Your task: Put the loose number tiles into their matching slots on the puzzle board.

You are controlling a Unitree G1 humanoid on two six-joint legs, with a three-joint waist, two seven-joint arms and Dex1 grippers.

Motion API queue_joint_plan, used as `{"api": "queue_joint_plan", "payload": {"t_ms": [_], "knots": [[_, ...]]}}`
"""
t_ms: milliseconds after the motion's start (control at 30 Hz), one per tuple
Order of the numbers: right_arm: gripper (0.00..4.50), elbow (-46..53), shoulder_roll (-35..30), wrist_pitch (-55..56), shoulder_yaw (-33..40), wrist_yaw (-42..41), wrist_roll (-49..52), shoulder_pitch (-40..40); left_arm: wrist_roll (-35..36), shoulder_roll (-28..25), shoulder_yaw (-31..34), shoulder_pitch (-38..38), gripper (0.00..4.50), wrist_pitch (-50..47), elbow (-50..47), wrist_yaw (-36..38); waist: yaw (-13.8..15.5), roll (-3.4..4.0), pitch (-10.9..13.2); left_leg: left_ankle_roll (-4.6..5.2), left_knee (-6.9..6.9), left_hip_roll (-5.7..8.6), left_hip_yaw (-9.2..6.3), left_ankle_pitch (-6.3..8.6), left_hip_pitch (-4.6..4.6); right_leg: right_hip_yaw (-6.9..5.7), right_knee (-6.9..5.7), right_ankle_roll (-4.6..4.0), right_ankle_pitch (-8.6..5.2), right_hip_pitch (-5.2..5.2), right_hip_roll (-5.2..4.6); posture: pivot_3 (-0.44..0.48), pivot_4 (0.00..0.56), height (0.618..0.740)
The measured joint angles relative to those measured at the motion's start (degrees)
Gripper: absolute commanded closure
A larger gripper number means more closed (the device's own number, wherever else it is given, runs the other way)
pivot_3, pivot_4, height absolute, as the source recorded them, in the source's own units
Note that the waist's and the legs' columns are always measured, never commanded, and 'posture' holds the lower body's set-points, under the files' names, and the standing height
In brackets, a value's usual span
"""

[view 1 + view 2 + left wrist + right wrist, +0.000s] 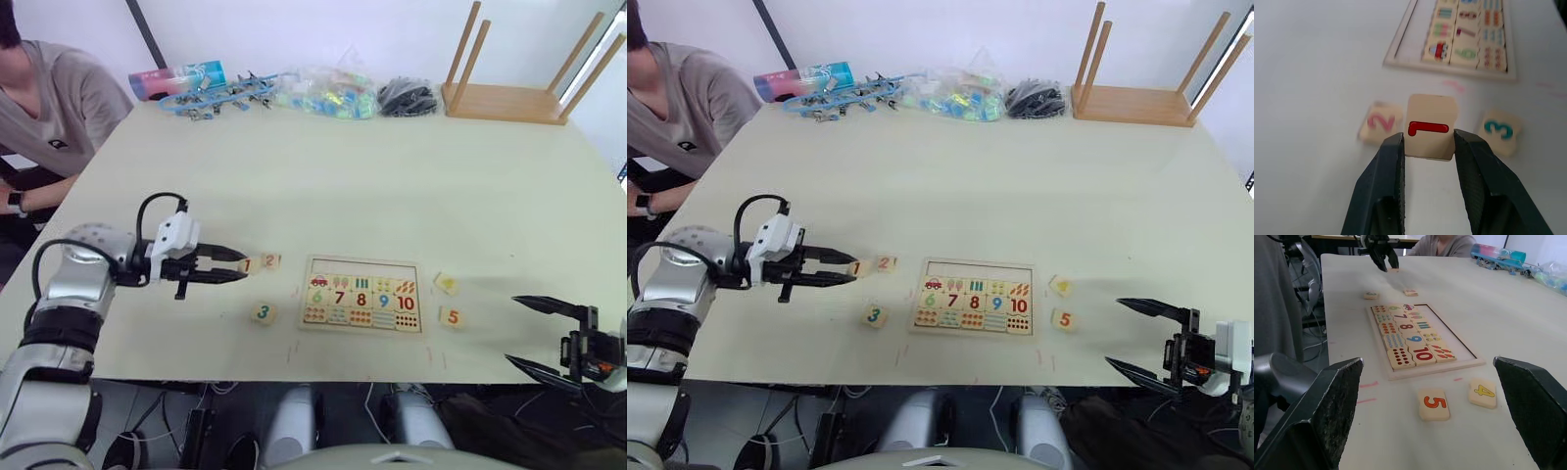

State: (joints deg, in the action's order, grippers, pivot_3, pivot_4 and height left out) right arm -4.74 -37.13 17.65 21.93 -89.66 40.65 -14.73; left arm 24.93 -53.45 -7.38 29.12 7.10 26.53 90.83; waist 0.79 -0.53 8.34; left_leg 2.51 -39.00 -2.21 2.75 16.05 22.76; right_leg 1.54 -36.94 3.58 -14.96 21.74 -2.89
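Only lower slots filled so far — board's (361,266) top row empty. Left gripper (1428,147) pinches tile 1 (1430,126) between its jaws; 2 (1380,122) and 3 (1499,129) just beyond. Right gripper (1435,416) gapes wide, empty — 5 (1433,404), 4 (1483,393) beyond its jaws.

Upturned wooden stool (509,93), bagged clutter (328,95) along table's (392,186) far edge; seated person (49,108).

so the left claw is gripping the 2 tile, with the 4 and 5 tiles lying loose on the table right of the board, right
Not quite. The left claw is gripping the 1 tile, not the 2. The left wrist view shows the red 1 between its fingers, while the 2 tile lies on the table beside it. The rest holds: the 4 tile and 5 tile lie loose right of the board.
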Motion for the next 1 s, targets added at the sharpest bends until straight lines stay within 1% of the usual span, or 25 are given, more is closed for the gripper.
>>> {"api": "queue_joint_plan", "payload": {"t_ms": [100,233,367,467,667,867,1000], "knots": [[0.00,0.78,0.03,-0.18,0.41,0.56,0.00,-0.70,-0.01,1.31,-0.15,0.00,3.52,-3.30,-3.39,-0.01,0.00,0.01,0.00,0.00,0.00,0.01,0.01,0.00,0.00,0.01,0.00,0.00,0.00,0.00,0.03,0.000,0.150,0.737],[0.00,2.44,0.51,-0.17,1.28,2.14,-0.01,-1.54,-0.63,4.04,-2.13,0.51,3.52,-9.55,-11.66,-0.55,0.02,0.00,0.00,0.00,-0.02,0.04,0.01,0.00,0.00,0.04,0.01,0.01,0.00,0.00,0.04,0.000,0.150,0.737],[0.00,3.69,1.11,-0.17,1.28,2.83,-0.05,-2.50,-3.13,5.28,-2.53,0.50,3.52,-11.65,-14.83,-2.16,-0.04,0.00,0.00,0.00,-0.02,0.07,0.01,0.00,0.00,0.06,0.02,0.00,0.00,0.00,0.10,0.000,0.150,0.737],[0.00,4.90,1.93,-0.16,1.41,4.19,-0.19,-3.60,-5.73,7.02,-3.08,1.94,3.52,-11.80,-14.79,-3.65,0.14,0.00,0.01,0.00,-0.02,0.08,-0.02,0.00,0.01,0.06,0.02,0.00,-0.01,-0.01,0.12,0.000,0.150,0.737],[0.00,8.76,3.13,-0.20,1.16,7.17,-0.67,-3.93,-11.74,10.72,-6.95,6.95,3.52,-13.59,-14.57,-6.07,0.07,-0.01,0.01,0.00,-0.09,0.11,-0.02,0.00,0.05,0.08,0.03,0.03,-0.02,-0.01,0.15,0.000,0.150,0.737],[0.00,9.43,3.71,-0.31,1.18,9.07,-0.86,-5.01,-16.05,12.23,-8.64,8.36,3.52,-13.91,-12.27,-7.38,0.00,-0.01,0.01,0.00,-0.09,0.10,-0.01,0.00,0.04,0.10,0.03,0.02,-0.02,-0.01,0.18,0.000,0.150,0.737],[0.00,10.12,3.71,-0.31,1.19,10.00,-1.02,-5.33,-18.43,12.34,-9.08,9.05,3.52,-13.97,-11.12,-8.17,0.02,-0.01,0.01,0.00,-0.09,0.09,-0.01,0.00,0.04,0.10,0.03,0.02,-0.02,-0.01,0.18,0.000,0.150,0.737]]}}
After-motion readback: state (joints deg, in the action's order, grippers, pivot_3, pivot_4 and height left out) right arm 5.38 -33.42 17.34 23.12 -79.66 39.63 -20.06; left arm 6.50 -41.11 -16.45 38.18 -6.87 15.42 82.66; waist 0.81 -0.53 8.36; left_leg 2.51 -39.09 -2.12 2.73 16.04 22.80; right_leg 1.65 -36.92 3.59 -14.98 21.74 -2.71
